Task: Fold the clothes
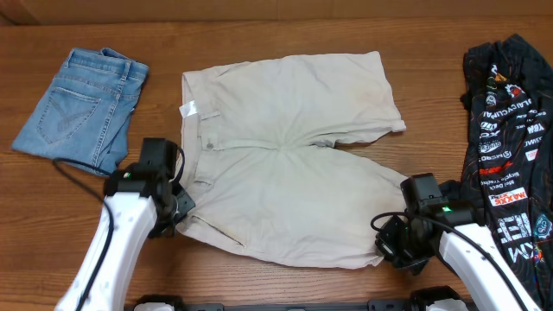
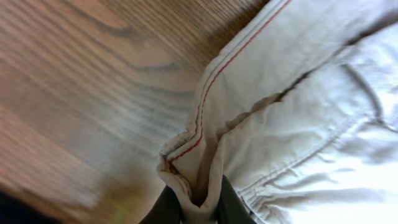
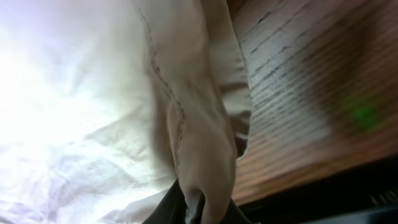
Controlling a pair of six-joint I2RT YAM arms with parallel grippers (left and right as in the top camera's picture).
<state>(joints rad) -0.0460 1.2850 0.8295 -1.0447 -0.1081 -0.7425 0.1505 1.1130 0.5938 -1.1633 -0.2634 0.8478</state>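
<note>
Fold hardly begun: beige shorts point(image 1: 285, 155) lie spread at surface point(image 1: 285, 26) centre, left claw point(image 1: 179, 210) clenched on their waistband corner at 8 o'clock, right claw point(image 1: 390, 246) on the hem at 4 o'clock; denim shorts point(image 1: 82, 108) at 10 o'clock look folded, jersey point(image 1: 510, 147) at 3 o'clock unfolded.

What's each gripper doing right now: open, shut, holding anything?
The left gripper is shut on the beige shorts at the waistband corner.
The right gripper is shut on the beige shorts at a leg hem.

Open table point(image 1: 436, 60) runs between the shorts point(image 1: 294, 173) and jersey point(image 1: 510, 130), while only a narrower strip separates the shorts from the denim point(image 1: 82, 108) at left.
</note>
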